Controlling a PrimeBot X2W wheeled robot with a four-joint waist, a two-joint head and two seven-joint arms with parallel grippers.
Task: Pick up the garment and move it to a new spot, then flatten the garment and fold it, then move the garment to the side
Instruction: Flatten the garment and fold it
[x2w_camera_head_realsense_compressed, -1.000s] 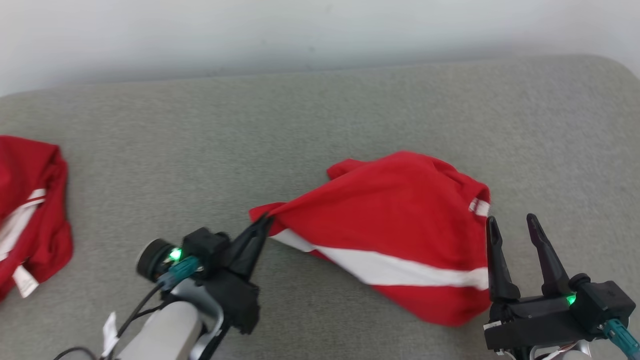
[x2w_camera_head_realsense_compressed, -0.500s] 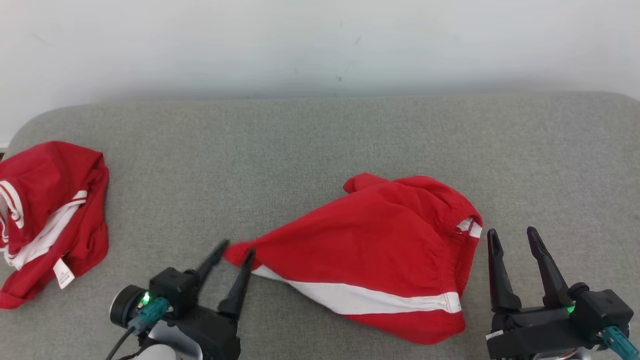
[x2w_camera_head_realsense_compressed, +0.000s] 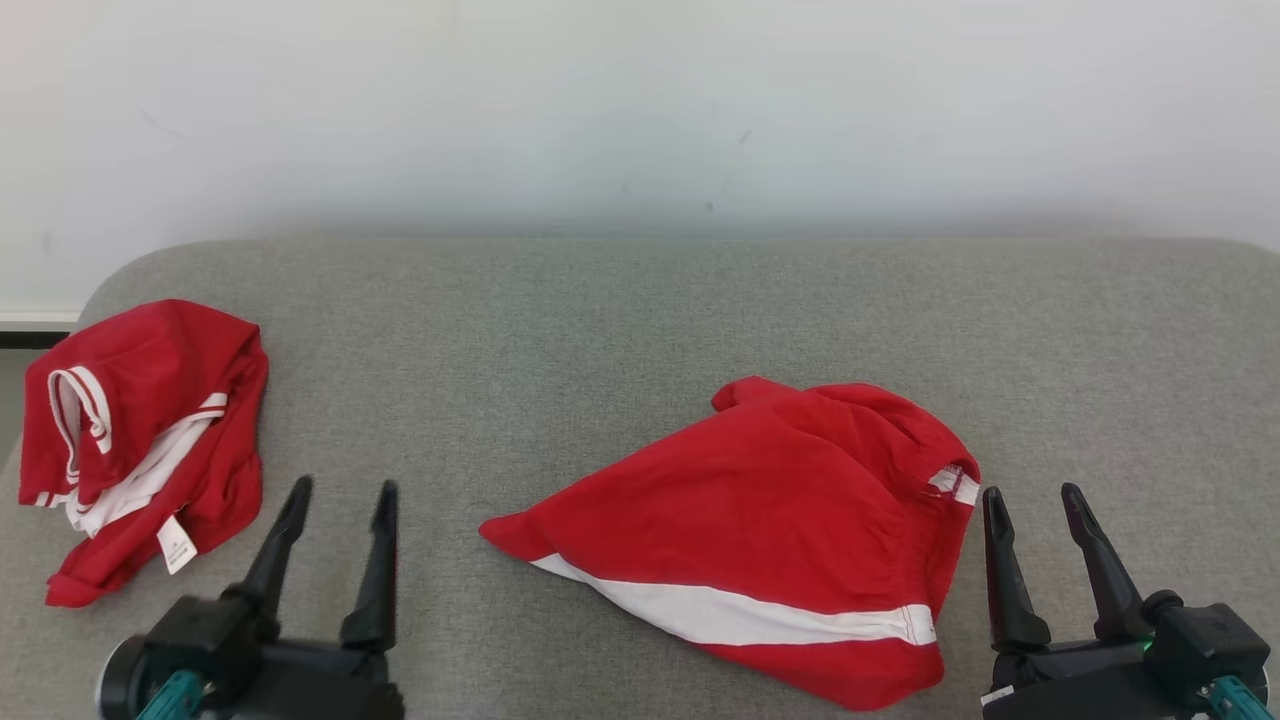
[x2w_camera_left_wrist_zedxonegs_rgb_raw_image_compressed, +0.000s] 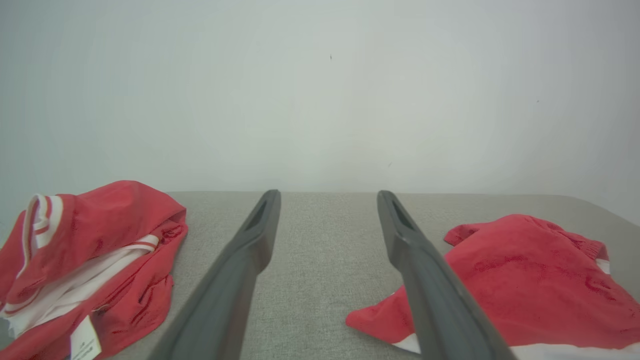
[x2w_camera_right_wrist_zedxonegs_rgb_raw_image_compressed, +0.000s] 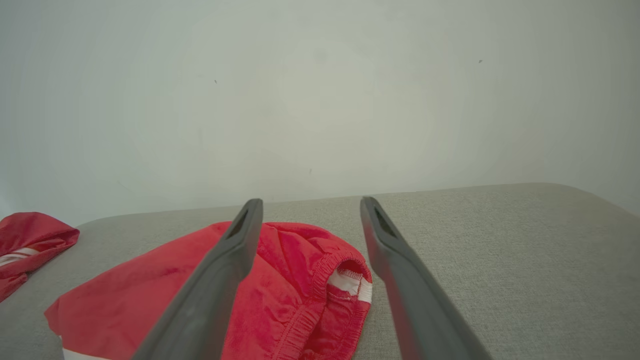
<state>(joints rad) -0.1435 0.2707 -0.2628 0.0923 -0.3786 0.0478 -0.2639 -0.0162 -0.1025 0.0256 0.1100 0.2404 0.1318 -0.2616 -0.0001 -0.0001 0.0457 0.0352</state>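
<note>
1. The garment (x2w_camera_head_realsense_compressed: 760, 510) is showing bright red, with one white stripe running near its 6 o'clock edge.
2. The second garment (x2w_camera_head_realsense_compressed: 140, 440), at 9 o'clock, is showing red with white bands.
3. The cushion (x2w_camera_head_realsense_compressed: 600, 330) is showing plain grey.
4. The wall (x2w_camera_head_realsense_compressed: 640, 100) is showing off-white.
5. The left gripper (x2w_camera_head_realsense_compressed: 344, 487) and the right gripper (x2w_camera_head_realsense_compressed: 1030, 490) are both showing black.

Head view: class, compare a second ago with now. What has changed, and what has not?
The left gripper opened, let go of the corner of the red garment and drew back to its left. The freed corner now lies on the grey cushion. The camera also shifted. The right gripper stayed open beside the garment, and the other red garment stayed at the cushion's left end.
</note>
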